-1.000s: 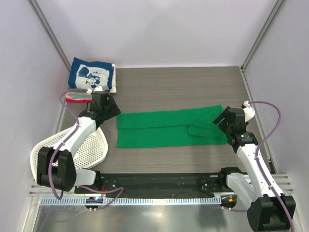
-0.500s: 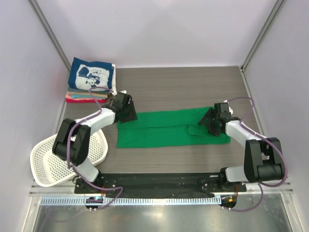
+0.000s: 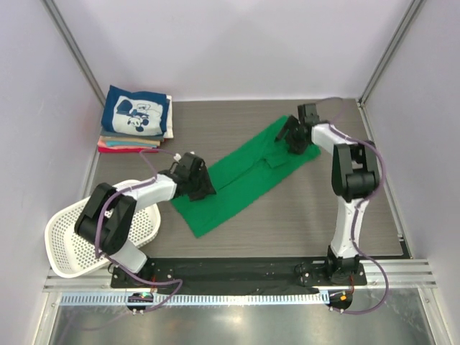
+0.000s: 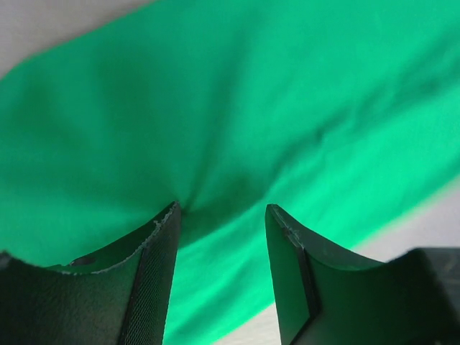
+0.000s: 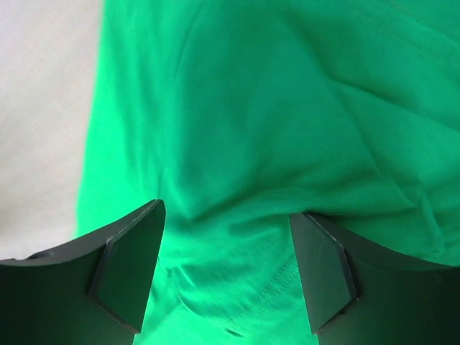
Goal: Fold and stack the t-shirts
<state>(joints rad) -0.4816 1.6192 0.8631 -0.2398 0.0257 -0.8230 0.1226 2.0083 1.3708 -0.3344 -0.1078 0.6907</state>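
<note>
The bright green t-shirt [image 3: 244, 180] lies as a long folded strip, slanted from the near left to the far right of the table. My left gripper [image 3: 207, 187] rests on its near-left end, jaws open with the cloth [image 4: 251, 108] puckered at the tips of the gripper [image 4: 223, 210]. My right gripper [image 3: 289, 139] rests on the far-right end, jaws wide open over bunched cloth [image 5: 273, 108] in its own view [image 5: 226, 208]. The navy tee with white cartoon print [image 3: 136, 111] tops a folded stack at the far left, with cream, tan and red-pink layers [image 3: 118, 146] under it.
The white perforated basket [image 3: 72, 237] lies at the near left beside the left arm. Frame posts stand at the far corners. A black rail [image 3: 237, 269] runs along the near edge of the table.
The green shirt has swung from lying straight across to a diagonal. The right gripper went far and left with its end; the left gripper moved nearer and right with its end.
</note>
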